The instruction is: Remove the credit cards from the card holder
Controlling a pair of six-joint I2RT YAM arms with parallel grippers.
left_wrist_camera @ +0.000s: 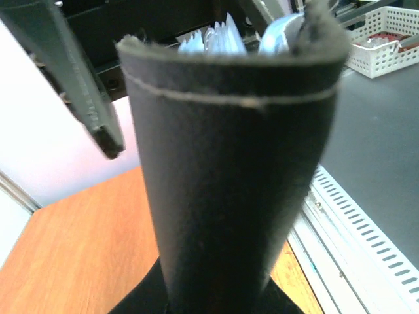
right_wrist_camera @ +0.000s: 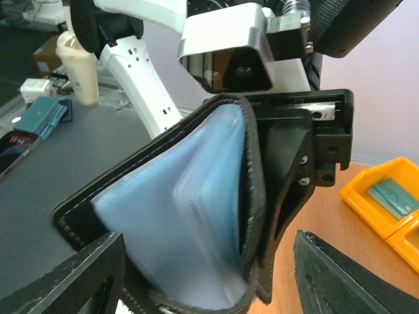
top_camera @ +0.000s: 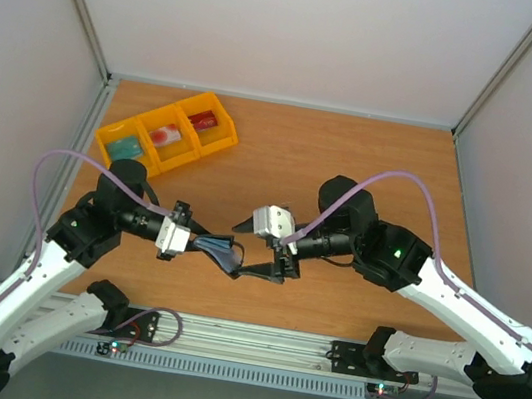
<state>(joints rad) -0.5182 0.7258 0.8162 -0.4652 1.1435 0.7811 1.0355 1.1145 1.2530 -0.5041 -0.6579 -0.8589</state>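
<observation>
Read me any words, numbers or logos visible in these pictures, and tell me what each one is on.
No text is legible anywhere.
Teal card in the yellow plastic bin: faint marks, too blurred.
Red card in the top view: too small.
Dark flat object at the right wrist view's left edge: pale marks, blurred.
Black bifold wallet with grey-blue lining: no print seen.
</observation>
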